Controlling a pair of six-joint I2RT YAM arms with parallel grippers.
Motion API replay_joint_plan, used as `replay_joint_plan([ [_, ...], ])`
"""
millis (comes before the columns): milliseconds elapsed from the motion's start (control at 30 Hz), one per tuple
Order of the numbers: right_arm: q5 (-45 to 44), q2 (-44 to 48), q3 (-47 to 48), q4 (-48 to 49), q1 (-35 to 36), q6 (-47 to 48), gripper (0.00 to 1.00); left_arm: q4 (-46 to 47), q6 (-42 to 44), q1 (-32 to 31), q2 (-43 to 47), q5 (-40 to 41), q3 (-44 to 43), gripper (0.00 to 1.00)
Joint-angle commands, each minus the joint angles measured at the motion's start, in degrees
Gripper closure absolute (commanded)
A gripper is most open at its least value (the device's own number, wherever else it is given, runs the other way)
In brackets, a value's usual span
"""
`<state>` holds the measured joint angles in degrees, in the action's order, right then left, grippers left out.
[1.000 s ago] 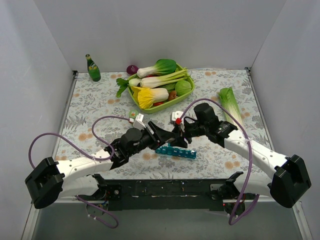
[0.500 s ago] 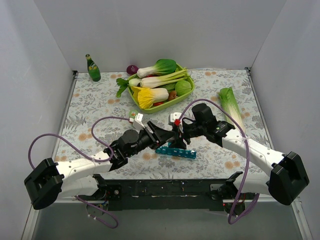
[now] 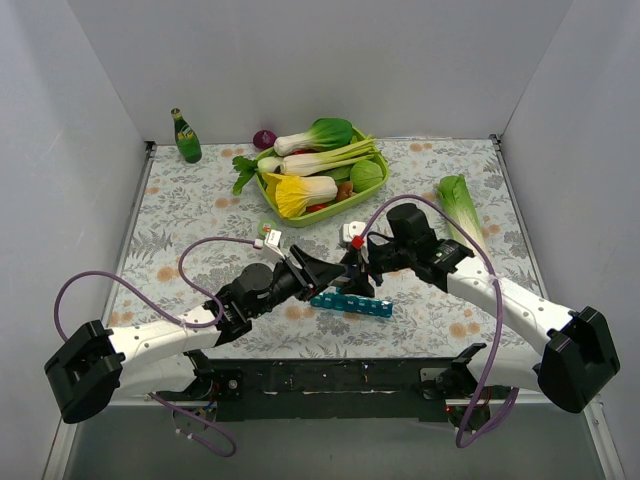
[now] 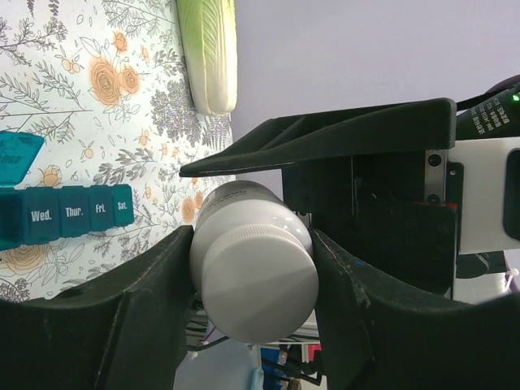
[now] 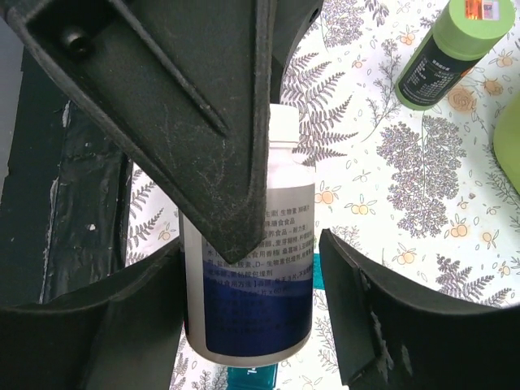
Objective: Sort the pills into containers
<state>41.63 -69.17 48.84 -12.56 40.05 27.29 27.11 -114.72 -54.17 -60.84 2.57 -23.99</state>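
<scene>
- Far on the left, at the back of the counter [image 3: 200, 200], a green bottle [image 3: 185, 137] stands upright near the wall.
- To the right of it a small purple onion [image 3: 264, 138] lies just behind the lime-green basket [image 3: 350, 197], which is full of leafy vegetables.
- My left pincer [image 3: 322, 272] reaches toward the middle of the counter and is closed on the white cap end of a small pill bottle [image 4: 256, 276]. In the left wrist view both fingers [image 4: 122, 325] lie against the cap.
- The pill bottle is held up off the counter, between my two pincers.
- The teal pill organiser [image 3: 350, 302] lies flat on the counter, just on the near side of the two pincers. The lids marked Wed., Thur., Fri. and Sat. are closed, and one lid [image 4: 16, 154] beside Wed. stands open.
- My right pincer [image 3: 358, 265] comes from the other side and its fingers are around the labelled body of the pill bottle. One finger [image 5: 106, 325] touches the pill bottle, but a thin strip of counter shows beside the other, so I cannot tell if it really clamps.
- Further right, a long pale-green cabbage [image 3: 460, 208] lies on the counter, well apart from the organiser.
</scene>
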Motion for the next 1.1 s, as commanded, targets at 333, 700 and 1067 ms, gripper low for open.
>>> replay_joint_plan([
  [333, 5.13, 0.26, 1.96, 1.57, -0.24, -1.10, 0.43, 4.44, -21.87, -0.14, -0.25, 0.25, 0.35, 0.95],
  [700, 7.58, 1.22, 1.79, -2.38, -2.34, 1.45, 0.88, 1.02, -16.86, -0.06, 2.91, -1.16, -0.53, 0.49],
  [1067, 10.32, 4.74, -2.78, -3.09, -4.02, 3.21, 0.89, -14.53, -3.52, -0.14, 18.73, -0.46, 2.02, 0.02],
])
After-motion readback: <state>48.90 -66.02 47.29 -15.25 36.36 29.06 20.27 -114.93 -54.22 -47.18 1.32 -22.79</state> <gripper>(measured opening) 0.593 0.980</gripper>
